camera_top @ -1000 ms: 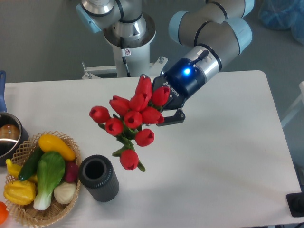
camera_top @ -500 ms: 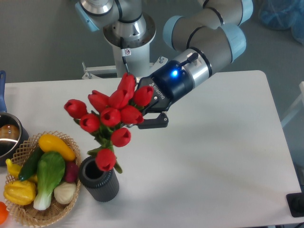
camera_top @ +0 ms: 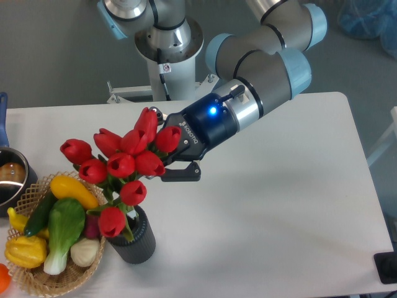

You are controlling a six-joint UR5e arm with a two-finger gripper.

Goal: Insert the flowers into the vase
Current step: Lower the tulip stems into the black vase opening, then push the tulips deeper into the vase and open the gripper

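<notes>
One bunch of flowers (camera_top: 121,164) tilted over the vase (camera_top: 132,239), lowest bud at its mouth.
Clamped at the stems by the pincer (camera_top: 170,155); vase upright on the white worktop (camera_top: 279,211), just beside the wicker basket (camera_top: 93,264).

White table (camera_top: 279,205) carries vase (camera_top: 133,239), wicker basket (camera_top: 56,279), metal pot (camera_top: 11,180).

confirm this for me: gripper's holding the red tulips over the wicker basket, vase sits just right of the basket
Not quite. The gripper holds the flowers over the vase, not over the wicker basket, as the camera view shows. The vase does sit just right of the basket.
</notes>
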